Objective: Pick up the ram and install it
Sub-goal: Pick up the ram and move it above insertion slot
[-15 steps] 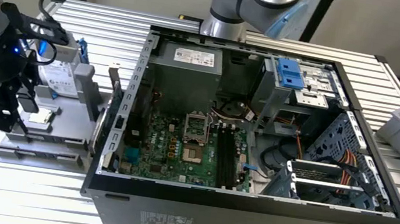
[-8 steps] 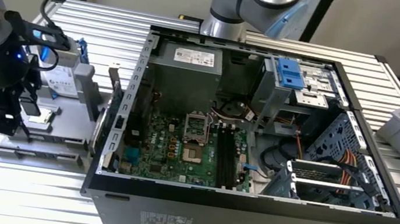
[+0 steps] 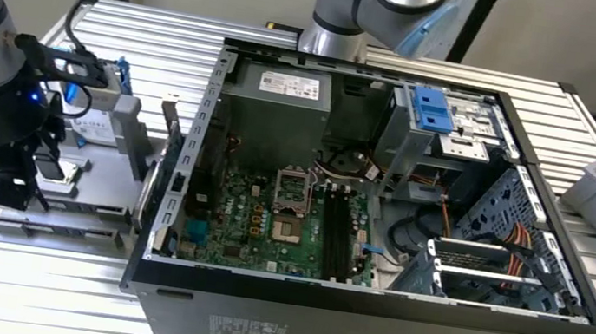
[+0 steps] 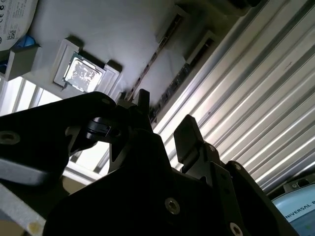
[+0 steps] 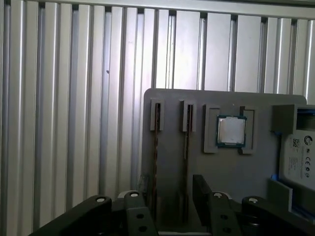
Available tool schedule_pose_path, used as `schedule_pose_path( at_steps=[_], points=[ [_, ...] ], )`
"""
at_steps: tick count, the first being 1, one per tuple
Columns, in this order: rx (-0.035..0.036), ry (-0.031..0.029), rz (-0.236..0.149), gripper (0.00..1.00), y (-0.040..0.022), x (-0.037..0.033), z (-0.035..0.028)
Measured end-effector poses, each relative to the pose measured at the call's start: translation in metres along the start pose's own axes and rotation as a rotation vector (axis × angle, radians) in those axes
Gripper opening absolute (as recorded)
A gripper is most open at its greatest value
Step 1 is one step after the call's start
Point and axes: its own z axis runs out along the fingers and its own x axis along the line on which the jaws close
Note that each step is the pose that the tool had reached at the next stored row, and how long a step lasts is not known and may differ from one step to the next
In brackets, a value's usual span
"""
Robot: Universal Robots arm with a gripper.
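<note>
Jaws spread over ram sticks (image 5: 156,147), near white-labelled drive (image 5: 299,157)

The table (image 5: 59,98) is ribbed silver. On it, the tray (image 5: 167,103) is plain grey, the ram (image 5: 156,157) dark, the chip (image 5: 231,131) silver with a blue-green rim. The hand (image 5: 170,196) is black.

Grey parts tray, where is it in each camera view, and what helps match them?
Exterior view: the grey parts tray sits at the exterior view's left, beside the open computer case.
Second wrist view: the tray lies just beyond the gripper.
First wrist view: the tray lies on the ribbed table.
Shared landmark: the square silver chip seated in the tray.
</note>
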Motion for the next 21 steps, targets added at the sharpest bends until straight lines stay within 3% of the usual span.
schedule_pose_path(
  at_steps=[21],
  points=[
    [-0.0002,0.0002,0.000,1.00,-0.0028,0.0039,0.0264]
  ],
)
